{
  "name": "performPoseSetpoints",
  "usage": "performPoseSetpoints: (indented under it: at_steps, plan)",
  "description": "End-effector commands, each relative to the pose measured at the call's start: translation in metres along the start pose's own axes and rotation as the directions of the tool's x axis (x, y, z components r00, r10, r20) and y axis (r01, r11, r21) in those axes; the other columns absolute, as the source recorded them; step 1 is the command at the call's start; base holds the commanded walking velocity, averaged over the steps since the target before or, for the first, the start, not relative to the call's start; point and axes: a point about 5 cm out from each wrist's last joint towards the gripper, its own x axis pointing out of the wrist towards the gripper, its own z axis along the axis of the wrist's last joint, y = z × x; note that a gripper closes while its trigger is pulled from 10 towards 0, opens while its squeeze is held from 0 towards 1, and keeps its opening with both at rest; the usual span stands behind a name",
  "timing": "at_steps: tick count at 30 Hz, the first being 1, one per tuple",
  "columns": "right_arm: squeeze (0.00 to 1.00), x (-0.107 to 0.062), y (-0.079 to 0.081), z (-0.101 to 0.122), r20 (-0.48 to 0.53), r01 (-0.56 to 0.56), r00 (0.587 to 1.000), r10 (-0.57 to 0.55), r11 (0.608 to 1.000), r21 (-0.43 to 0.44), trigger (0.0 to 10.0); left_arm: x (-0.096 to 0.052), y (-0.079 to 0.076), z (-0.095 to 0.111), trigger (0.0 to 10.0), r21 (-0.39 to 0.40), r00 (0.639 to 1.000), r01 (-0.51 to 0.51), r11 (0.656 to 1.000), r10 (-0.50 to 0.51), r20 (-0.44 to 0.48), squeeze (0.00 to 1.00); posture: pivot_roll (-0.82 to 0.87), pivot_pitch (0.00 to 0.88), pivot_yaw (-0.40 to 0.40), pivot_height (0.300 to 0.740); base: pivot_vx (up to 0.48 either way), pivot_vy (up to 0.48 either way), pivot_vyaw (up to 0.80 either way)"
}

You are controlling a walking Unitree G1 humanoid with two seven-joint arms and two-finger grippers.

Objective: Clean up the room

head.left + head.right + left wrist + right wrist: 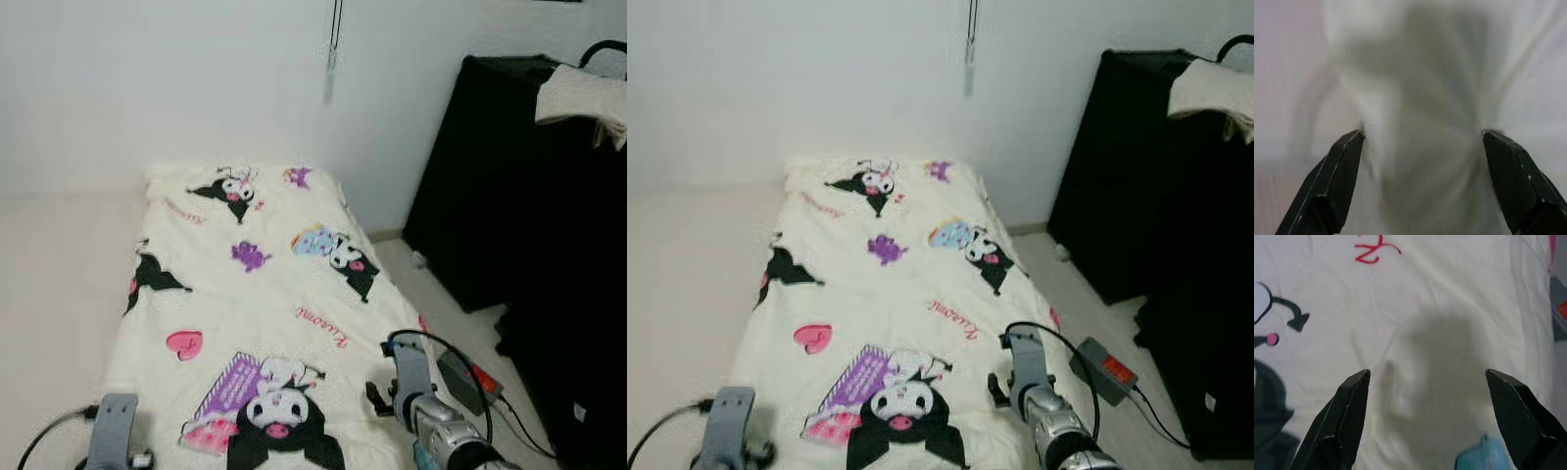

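Both tools hang spread over the cartoon-print blanket [265, 294]: left tool [1420, 142] above plain folds, right tool [1427, 382] near its edge, beside a grey adapter [468, 380].

1. the blanket [265, 294] is soft matt cloth, cream, lightly creased, with printed cartoon figures.
2. the right gripper [1427, 423] has matt black fingers [1347, 416] with a fine woven texture.
3. the right arm [446, 431] is shiny silver metal.
4. the black cabinet [500, 166] looks matt; the towel [578, 98] on it is nubbly cloth.
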Motion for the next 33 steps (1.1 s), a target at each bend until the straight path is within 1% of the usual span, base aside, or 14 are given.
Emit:
performPoseSetpoints:
  at_steps: [1, 2, 3, 5, 7, 11, 13, 18, 20, 22, 24, 29, 33]
  plan:
    - [0.0, 0.0, 0.001, -0.007, -0.013, 0.005, 1.0, -0.005, 1.0, -0.004, 10.0, -0.001, -0.003, -0.01, 10.0, 0.008, 0.999, 0.0, 1.0, 0.0, -0.036, 0.0, -0.01, 0.0, -0.056, 0.681, 0.0, 0.0, 0.0]
    - [0.0, -0.001, 0.0, -0.011, -0.024, 0.006, 1.0, -0.006, 1.0, -0.002, 10.0, -0.003, -0.004, -0.02, 10.0, 0.013, 0.997, 0.0, 1.0, 0.001, -0.074, 0.0, -0.01, 0.0, -0.052, 0.686, 0.0, 0.0, 0.0]
    - [0.0, -0.001, 0.0, -0.011, -0.024, 0.006, 1.0, -0.006, 1.0, -0.002, 10.0, -0.003, -0.004, -0.02, 10.0, 0.013, 0.997, 0.0, 1.0, 0.001, -0.074, 0.0, -0.01, 0.0, -0.052, 0.686, 0.0, 0.0, 0.0]
    - [0.0, -0.002, 0.0, -0.019, -0.042, 0.009, 0.999, -0.009, 1.0, 0.001, 10.0, -0.007, -0.005, -0.035, 10.0, 0.024, 0.992, 0.003, 1.0, 0.0, -0.126, 0.0, -0.01, 0.0, -0.047, 0.696, 0.0, 0.0, 0.0]
    - [0.0, -0.003, -0.001, -0.025, -0.06, 0.012, 0.998, -0.012, 1.0, -0.003, 10.0, -0.009, -0.007, -0.043, 10.0, 0.071, 0.988, 0.016, 0.997, -0.005, -0.153, 0.0, -0.01, 0.0, -0.047, 0.706, 0.0, 0.0, 0.0]
    - [0.0, -0.004, 0.0, -0.03, -0.073, 0.013, 0.997, -0.012, 1.0, 0.0, 10.0, -0.009, -0.008, -0.043, 10.0, 0.083, 0.987, 0.019, 0.996, -0.005, -0.16, 0.0, -0.01, 0.0, -0.046, 0.721, -0.12, 0.0, 0.0]
    - [0.0, -0.005, 0.001, -0.036, -0.087, 0.014, 0.996, -0.014, 1.0, 0.0, 10.0, -0.009, -0.008, -0.044, 10.0, 0.092, 0.986, 0.022, 0.995, -0.006, -0.169, 0.0, -0.01, 0.0, -0.044, 0.736, -0.431, 0.0, 0.0]
    - [0.0, -0.006, -0.001, -0.042, -0.106, 0.021, 0.994, -0.021, 1.0, 0.005, 10.0, -0.009, -0.008, -0.044, 10.0, 0.108, 0.985, 0.025, 0.994, -0.006, -0.17, 0.0, -0.01, 0.0, -0.042, 0.74, -0.48, 0.0, 0.0]
    - [0.0, -0.007, -0.001, -0.045, -0.113, 0.024, 0.993, -0.023, 1.0, 0.005, 10.0, -0.009, -0.008, -0.044, 10.0, 0.099, 0.985, 0.029, 0.995, -0.011, -0.171, 0.0, -0.01, 0.0, -0.042, 0.74, 0.0, 0.0, 0.0]
    - [0.0, -0.008, -0.003, -0.049, -0.125, 0.031, 0.992, -0.029, 0.999, 0.011, 10.0, -0.009, -0.01, -0.045, 10.0, 0.124, 0.984, 0.05, 0.991, -0.027, -0.178, 0.0, -0.01, 0.0, -0.041, 0.74, 0.0, 0.0, 0.0]
    - [0.0, -0.008, -0.003, -0.049, -0.125, 0.031, 0.992, -0.029, 0.999, 0.011, 10.0, -0.009, -0.01, -0.045, 10.0, 0.124, 0.984, 0.05, 0.991, -0.027, -0.178, 0.0, -0.01, 0.0, -0.041, 0.74, 0.0, 0.0, 0.0]
    - [0.0, -0.012, -0.006, -0.063, -0.168, 0.052, 0.985, -0.048, 0.998, 0.024, 10.0, -0.01, -0.014, -0.047, 10.0, 0.176, 0.981, 0.075, 0.982, -0.041, -0.189, 0.0, -0.01, 0.0, -0.041, 0.74, 0.0, 0.0, 0.0]
    - [0.0, -0.012, -0.009, -0.065, -0.172, 0.067, 0.983, -0.064, 0.998, 0.014, 10.0, -0.01, -0.015, -0.048, 10.0, 0.187, 0.98, 0.083, 0.979, -0.046, -0.195, 0.0, -0.01, 0.0, -0.041, 0.74, 0.0, 0.0, 0.0]
